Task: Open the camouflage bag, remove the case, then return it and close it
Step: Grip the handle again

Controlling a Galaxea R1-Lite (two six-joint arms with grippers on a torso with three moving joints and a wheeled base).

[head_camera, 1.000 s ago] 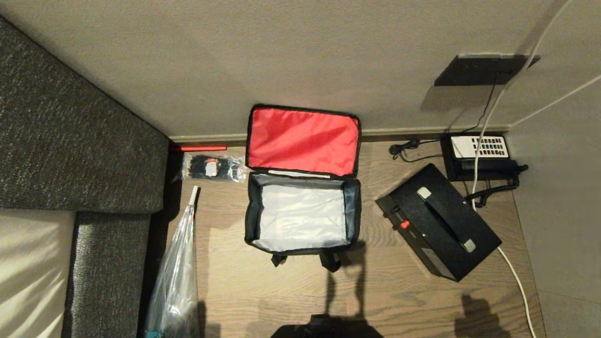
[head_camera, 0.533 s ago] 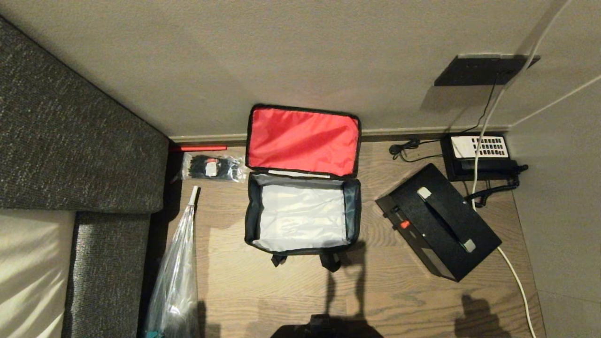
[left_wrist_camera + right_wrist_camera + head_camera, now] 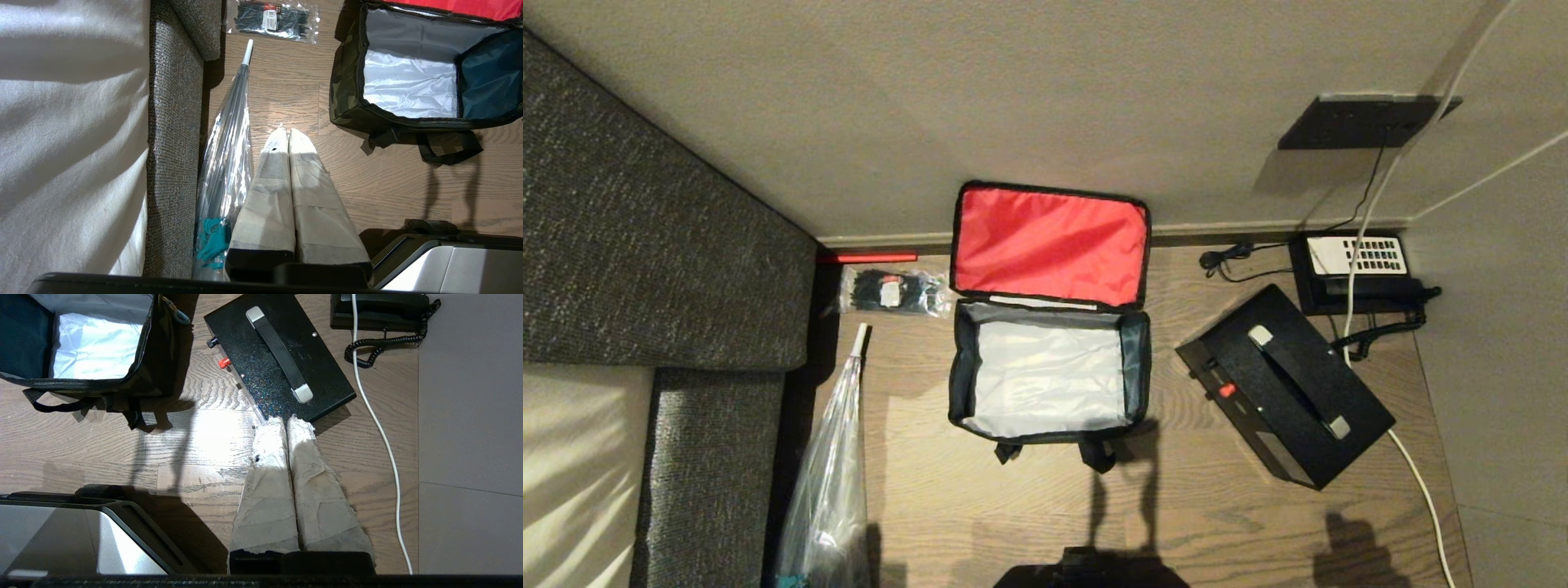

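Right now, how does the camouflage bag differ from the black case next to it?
The camouflage bag is soft fabric; the case is hard and speckled black. The bag stands open, red-lined lid flipped back, silvery inside empty; the case is shut. The bag sits square to the wall; the case lies angled. Both rest on the wooden floor, apart.

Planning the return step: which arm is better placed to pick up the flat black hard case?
Probably right: the right gripper hangs beside the flat black hard case; the left gripper hangs on the far side of the open camouflage bag.

No legible text anywhere.
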